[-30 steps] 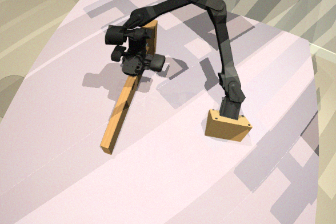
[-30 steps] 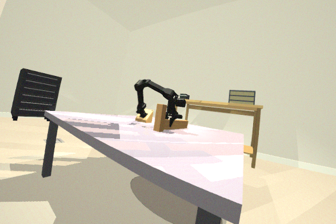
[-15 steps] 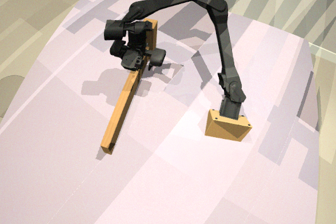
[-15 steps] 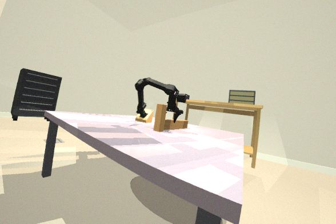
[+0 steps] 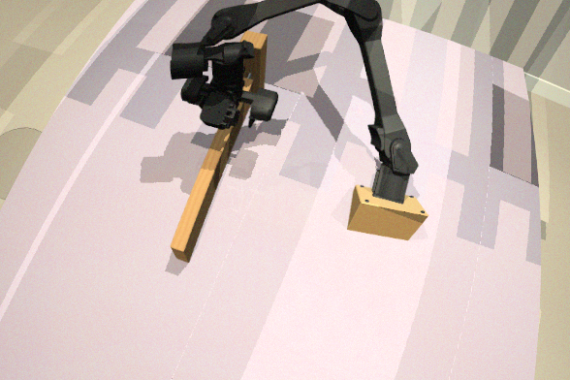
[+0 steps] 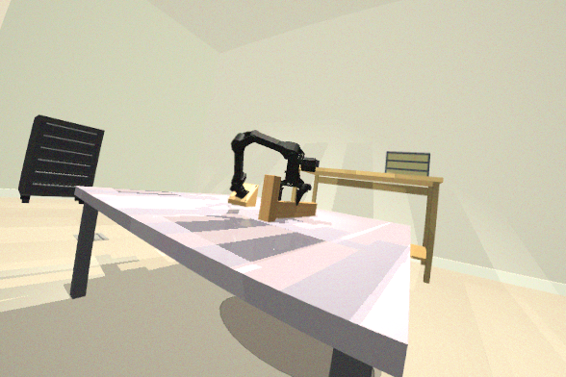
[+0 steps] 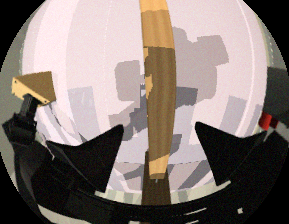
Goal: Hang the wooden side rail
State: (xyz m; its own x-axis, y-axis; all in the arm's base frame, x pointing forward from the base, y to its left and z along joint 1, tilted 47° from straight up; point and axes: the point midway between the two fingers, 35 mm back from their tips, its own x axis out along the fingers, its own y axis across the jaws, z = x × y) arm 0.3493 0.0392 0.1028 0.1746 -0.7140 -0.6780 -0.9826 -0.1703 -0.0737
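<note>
The wooden side rail runs lengthwise away from the headboard post, which stands upright. The rail's hook end is up against the post's face. A small bit of steel shows there in the wrist view, but whether the hooks sit on the pins inside the slot cannot be seen. The rail's far end is low at the table top. My gripper is open and empty above the rail close to the post, with one finger on each side of the rail's line.
The arm's wooden base block stands on the table, to the right of the rail in the top view. The arm arches over from it, behind the post's top. A second table stands in the background.
</note>
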